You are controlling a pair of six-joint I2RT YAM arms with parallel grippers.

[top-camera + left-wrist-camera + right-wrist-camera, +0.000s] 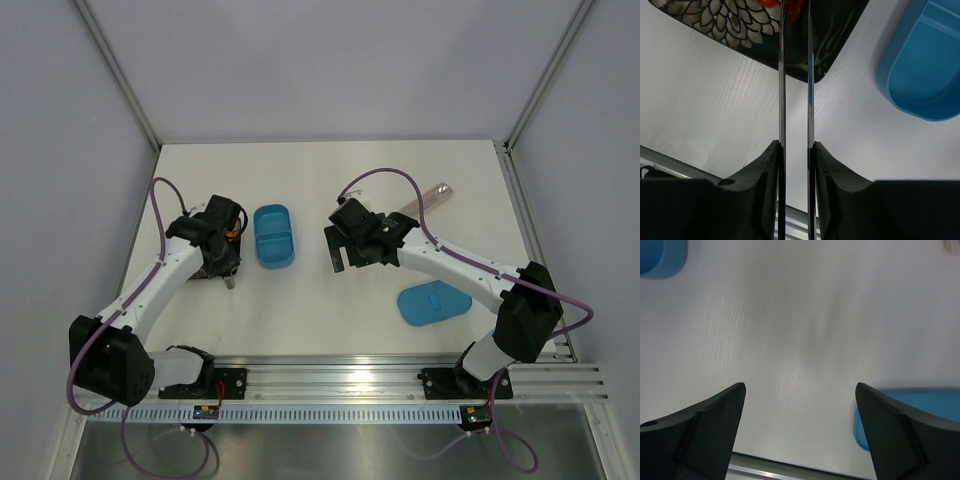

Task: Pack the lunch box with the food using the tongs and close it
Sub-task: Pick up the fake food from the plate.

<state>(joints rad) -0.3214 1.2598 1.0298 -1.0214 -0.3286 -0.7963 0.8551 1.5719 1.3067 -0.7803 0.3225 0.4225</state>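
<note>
Squeeze the tongs [782,90] slowly so both thin silver arms close straight on the red food [792,5] on the dark flowery plate [730,30], with your left gripper's [795,147] jaws holding the tongs, the bright blue lunch box [895,85] just beside the plate, and your right gripper's [800,385] jaws wide over the white tabletop [800,315].

The left arm [150,290] is reaching forward from its base, its wrist angling down toward the table. The left gripper [796,167] is pressing its two black fingers [769,180] against the slim arms of the tongs [782,100], clamping them. The right arm [455,262] is stretching leftward across the middle, and the right gripper [800,387] is hovering with jaws spread wide, holding nothing.
</note>
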